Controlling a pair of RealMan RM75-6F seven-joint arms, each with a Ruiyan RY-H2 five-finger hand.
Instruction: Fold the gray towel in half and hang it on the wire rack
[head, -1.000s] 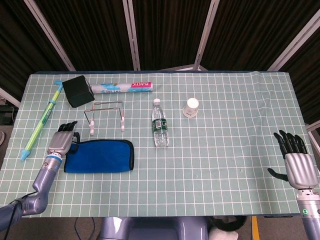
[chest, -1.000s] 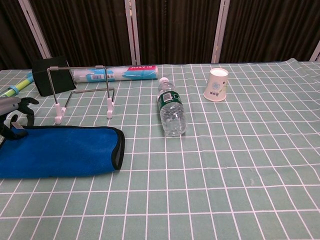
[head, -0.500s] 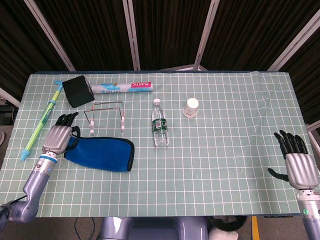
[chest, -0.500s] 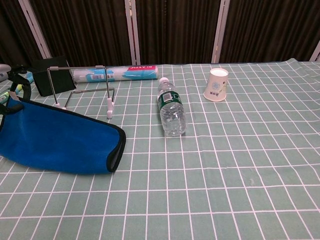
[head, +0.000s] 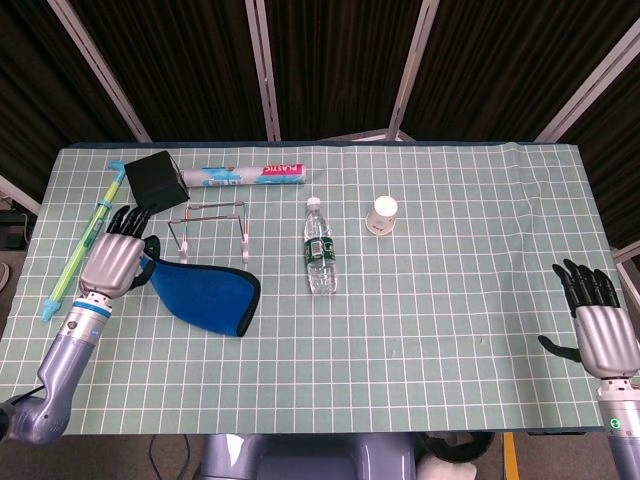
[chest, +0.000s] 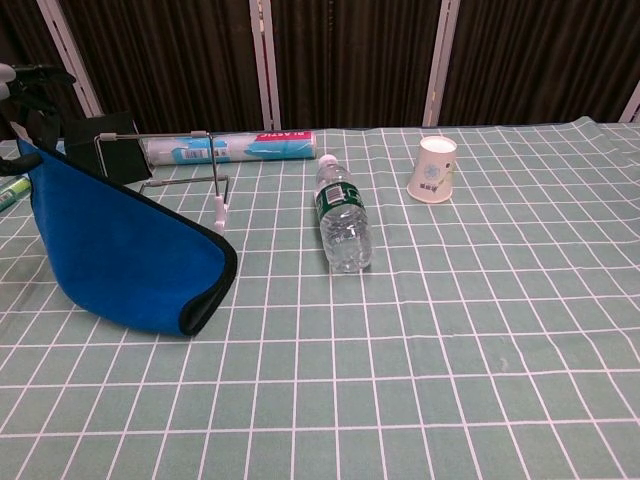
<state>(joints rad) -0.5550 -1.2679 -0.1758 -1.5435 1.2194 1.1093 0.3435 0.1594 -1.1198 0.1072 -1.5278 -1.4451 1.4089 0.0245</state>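
The towel (head: 205, 295) is blue with a black edge and hangs folded double. My left hand (head: 112, 262) grips its left end and holds it up off the table. In the chest view the towel (chest: 125, 250) hangs slanted from my left hand (chest: 28, 88) at the top left, its lower right corner resting on the table. The wire rack (head: 212, 228) stands just behind the towel, and its bar (chest: 150, 136) is level with the raised end. My right hand (head: 598, 325) is at the far right edge, fingers spread, holding nothing.
A water bottle (head: 319, 250) lies on its side right of the rack. A paper cup (head: 382, 214) stands further right. A black box (head: 153, 182), a plastic wrap roll (head: 245, 176) and a green and blue stick (head: 85, 245) lie at the back left.
My left hand has risen and moved back toward the rack, lifting the towel's left end. The towel went from lying flat to hanging slanted. The right hand stayed still.
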